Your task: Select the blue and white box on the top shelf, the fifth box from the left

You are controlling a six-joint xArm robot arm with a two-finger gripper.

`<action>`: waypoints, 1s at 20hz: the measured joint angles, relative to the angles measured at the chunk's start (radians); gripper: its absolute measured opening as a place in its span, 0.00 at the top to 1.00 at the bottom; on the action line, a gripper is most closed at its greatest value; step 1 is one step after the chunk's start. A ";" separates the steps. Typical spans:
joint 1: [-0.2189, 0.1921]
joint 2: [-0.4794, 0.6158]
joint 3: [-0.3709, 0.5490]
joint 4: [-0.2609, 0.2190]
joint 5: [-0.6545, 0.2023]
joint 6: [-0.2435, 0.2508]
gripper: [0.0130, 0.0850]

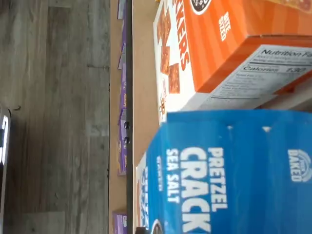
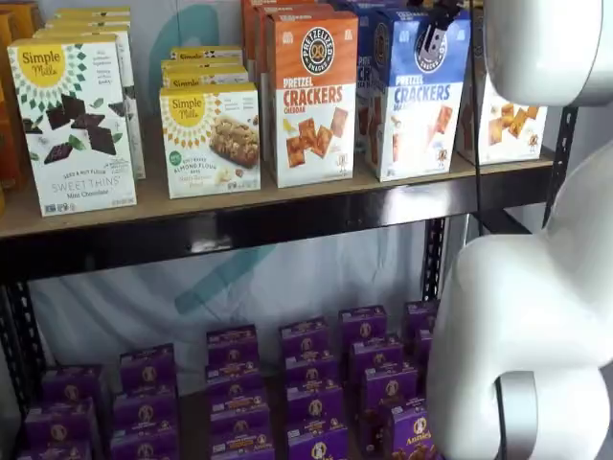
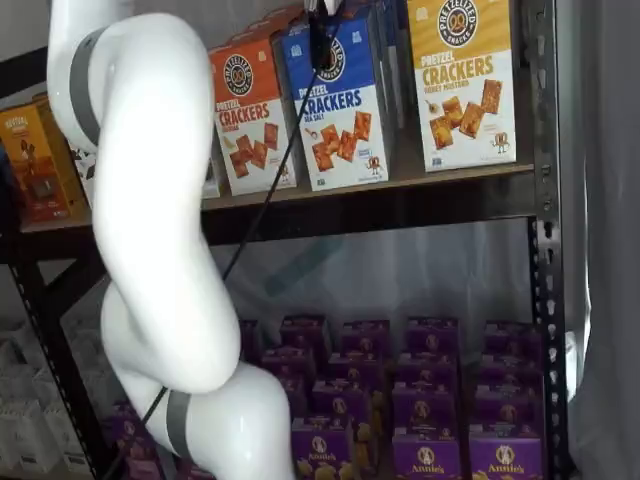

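Observation:
The blue and white box (image 2: 418, 115) stands on the top shelf (image 2: 239, 213), between an orange-topped cracker box (image 2: 311, 96) and a yellow-topped one (image 2: 508, 123). It shows in both shelf views (image 3: 340, 115), and the wrist view shows its blue top and front from close up (image 1: 229, 170). My gripper (image 2: 429, 43) hangs from the top edge in front of the box's upper part, and only dark fingers show. In a shelf view the fingers (image 3: 319, 45) overlap the box's logo with a cable trailing down. I see no gap between the fingers.
Simple Mills boxes (image 2: 72, 125) fill the shelf's left part. Several purple boxes (image 2: 306, 383) sit on the lower shelf. My white arm (image 3: 150, 200) stands in front of the shelves. A black upright (image 3: 545, 250) bounds the right side.

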 joint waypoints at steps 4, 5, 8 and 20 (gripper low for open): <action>-0.006 -0.003 0.002 0.005 0.002 -0.003 0.28; -0.006 -0.004 0.002 0.005 0.002 -0.004 0.28; -0.007 -0.004 0.002 0.004 0.008 -0.005 0.33; -0.018 -0.029 0.011 0.039 0.046 0.004 0.39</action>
